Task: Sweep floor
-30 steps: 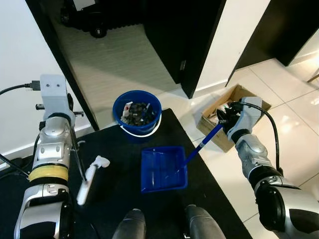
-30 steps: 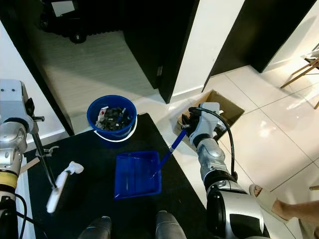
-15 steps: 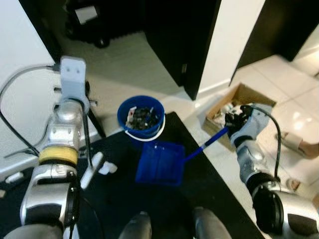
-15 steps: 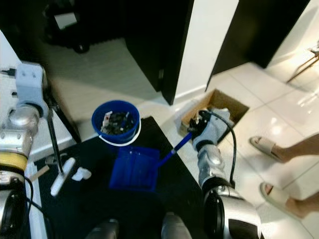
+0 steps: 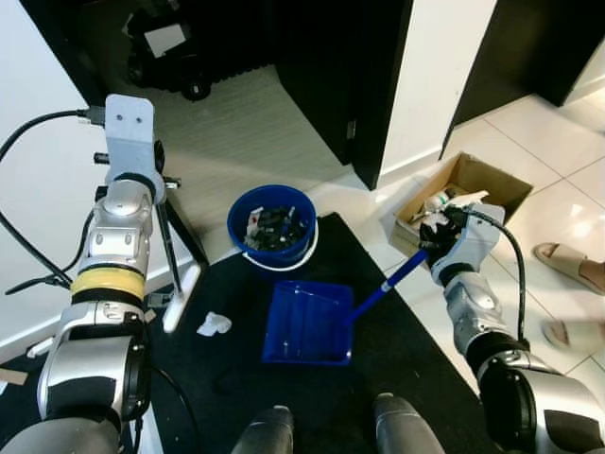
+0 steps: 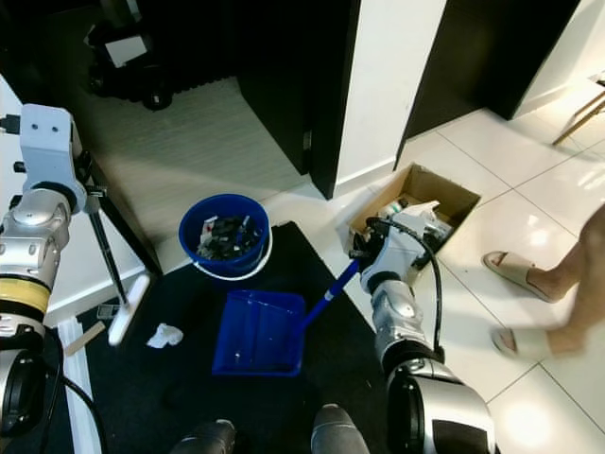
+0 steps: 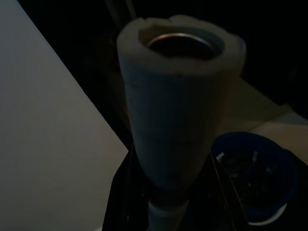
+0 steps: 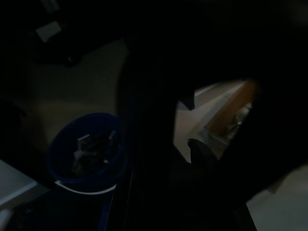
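Note:
A blue dustpan (image 5: 306, 323) lies flat on the black mat (image 5: 397, 369), just in front of a blue bucket (image 5: 273, 221) full of small debris. My right gripper (image 5: 431, 235) is shut on the top of the dustpan's blue handle (image 5: 386, 284). My left gripper (image 5: 157, 182) is shut on the black broom stick (image 5: 176, 244); the foam-wrapped stick end (image 7: 175, 96) fills the left wrist view. The white broom head (image 5: 182, 297) rests at the mat's left edge. A crumpled white scrap (image 5: 214, 324) lies on the mat between the broom head and the dustpan.
An open cardboard box (image 5: 484, 180) of clutter stands on the white tiles right of the mat. A person's sandalled feet (image 5: 565, 263) are at the far right. A dark door frame (image 5: 373, 95) rises behind the bucket. My own feet (image 5: 269, 435) are at the near edge.
The camera has shifted. The broom head has moved away from me to the mat's left edge, leaving a white scrap on the mat. A person's feet have moved at the right.

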You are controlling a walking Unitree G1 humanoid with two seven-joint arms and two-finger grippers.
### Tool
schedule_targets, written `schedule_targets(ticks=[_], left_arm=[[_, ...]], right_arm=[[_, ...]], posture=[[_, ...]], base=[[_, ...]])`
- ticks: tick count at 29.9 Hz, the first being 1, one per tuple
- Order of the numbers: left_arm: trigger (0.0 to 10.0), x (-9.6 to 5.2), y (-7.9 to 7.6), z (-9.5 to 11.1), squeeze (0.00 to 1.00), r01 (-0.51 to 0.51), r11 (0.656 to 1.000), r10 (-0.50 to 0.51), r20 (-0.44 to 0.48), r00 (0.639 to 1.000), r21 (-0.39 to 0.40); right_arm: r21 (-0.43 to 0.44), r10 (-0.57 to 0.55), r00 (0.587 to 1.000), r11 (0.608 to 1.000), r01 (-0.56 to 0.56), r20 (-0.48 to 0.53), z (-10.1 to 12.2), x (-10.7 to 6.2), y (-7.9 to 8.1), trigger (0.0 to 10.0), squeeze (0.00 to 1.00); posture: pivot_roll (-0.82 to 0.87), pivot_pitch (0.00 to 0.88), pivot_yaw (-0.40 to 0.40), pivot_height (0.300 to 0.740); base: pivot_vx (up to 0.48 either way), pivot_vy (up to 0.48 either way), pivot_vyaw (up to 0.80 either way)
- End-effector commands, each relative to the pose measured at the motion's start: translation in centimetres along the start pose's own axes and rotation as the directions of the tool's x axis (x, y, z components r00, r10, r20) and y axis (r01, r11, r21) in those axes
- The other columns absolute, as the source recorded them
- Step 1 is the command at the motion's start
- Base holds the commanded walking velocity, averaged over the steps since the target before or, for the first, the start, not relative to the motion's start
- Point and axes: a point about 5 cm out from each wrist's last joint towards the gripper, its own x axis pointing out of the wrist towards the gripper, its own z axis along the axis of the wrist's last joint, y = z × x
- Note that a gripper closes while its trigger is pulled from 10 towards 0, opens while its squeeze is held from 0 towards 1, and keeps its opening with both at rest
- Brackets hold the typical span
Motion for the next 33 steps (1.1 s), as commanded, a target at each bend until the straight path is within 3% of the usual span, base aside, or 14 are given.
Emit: schedule_targets(ticks=[1, 13, 16, 27, 33], left_arm=[[10.0, -0.3, 1.5, -0.6, 0.00, -0.062, 0.998, 0.062, -0.002, 0.998, 0.027], [10.0, -0.8, 1.7, -1.0, 0.00, -0.068, 0.996, 0.068, -0.002, 0.998, 0.052], [10.0, -0.9, 1.7, -1.1, 0.00, -0.066, 0.996, 0.066, 0.000, 0.998, 0.065], [10.0, -1.2, 1.6, -1.2, 0.00, -0.062, 0.995, 0.062, 0.002, 0.998, 0.079], [10.0, -1.1, 0.7, -1.1, 0.00, -0.024, 0.999, 0.024, 0.001, 1.000, 0.037]], right_arm=[[-0.012, 0.037, 0.998, 0.999, -0.037, 0.042, 1.0, 0.6, 0.9, 10.0, 0.00], [-0.033, 0.049, 0.997, 0.998, -0.047, 0.052, 1.6, 0.8, 0.8, 10.0, 0.00], [0.015, 0.036, 0.997, 0.999, -0.037, 0.069, 1.5, 0.6, 0.4, 10.0, 0.00], [0.008, 0.024, 0.997, 1.000, -0.024, 0.075, 1.4, 0.3, -0.5, 10.0, 0.00], [0.013, -0.007, 0.997, 1.000, 0.006, 0.082, 1.2, -0.1, -1.2, 10.0, 0.00]], posture=[[0.14, 0.000, -0.012, 0.740], [0.15, 0.000, -0.024, 0.740], [0.15, 0.000, -0.025, 0.740], [0.15, 0.003, -0.022, 0.740], [0.14, 0.007, -0.014, 0.740]], base=[[0.000, 0.480, 0.60], [0.000, 0.480, 0.78], [0.000, 0.480, 0.00], [0.000, 0.480, 0.00], [0.000, 0.202, 0.00]])
